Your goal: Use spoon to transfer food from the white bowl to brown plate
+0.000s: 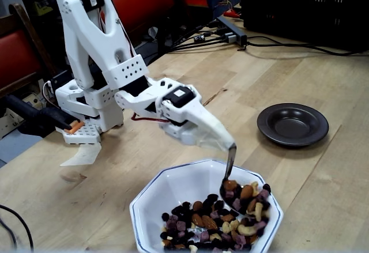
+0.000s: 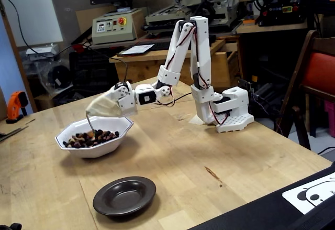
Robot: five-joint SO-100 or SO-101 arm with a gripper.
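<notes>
My gripper [image 1: 230, 144], wrapped in a whitish cover, is shut on the top of the spoon [image 1: 230, 163] handle. It hangs just above the far rim of the white bowl [image 1: 151, 193]. The spoon points down, and its scoop sits at the top of the food [image 1: 236, 210] with an almond and cashews heaped on it. In the other fixed view the gripper [image 2: 89, 114] holds the spoon [image 2: 90, 124] over the left half of the white bowl [image 2: 99, 149], with the food [image 2: 97, 135] inside. The brown plate [image 1: 292, 124] lies bare on the table, apart from the bowl and nearer the camera in the other fixed view [image 2: 124, 196].
The arm's white base [image 1: 86, 127] stands at the table's edge with a white paper scrap [image 1: 81, 155] in front of it. Black cables [image 1: 271, 44] and a dark crate [image 1: 305, 5] line the far side. Red chairs stand around the table.
</notes>
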